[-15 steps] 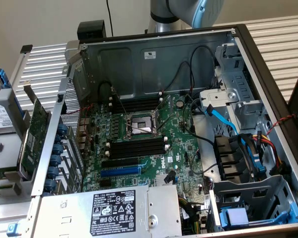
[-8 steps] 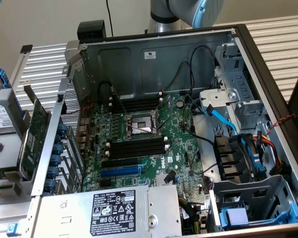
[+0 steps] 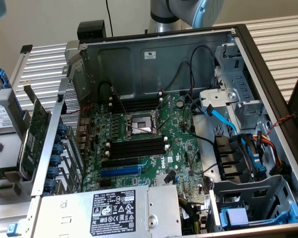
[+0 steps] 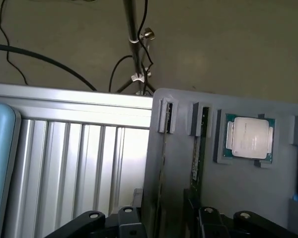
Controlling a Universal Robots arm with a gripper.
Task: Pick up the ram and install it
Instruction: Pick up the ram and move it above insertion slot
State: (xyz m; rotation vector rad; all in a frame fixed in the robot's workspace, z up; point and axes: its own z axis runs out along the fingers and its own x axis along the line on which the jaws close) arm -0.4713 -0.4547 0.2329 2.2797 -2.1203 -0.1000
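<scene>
Arm (image 3: 186, 12) beyond computer case (image 3: 139, 59); jaws apart, hovering over ram (image 4: 194, 158) edge-up in grey tray (image 4: 248, 193).

A ribbed metal table (image 3: 283, 37) carries the open computer case (image 3: 154, 64) and a grey parts tray (image 4: 248, 193)

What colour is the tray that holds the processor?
Plain grey. The wrist view shows the tray best.

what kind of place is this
Probably a robot test bench for PC assembly: an open computer case with its motherboard sits on a slatted metal table, and a grey tray holds a CPU and ram.
</scene>
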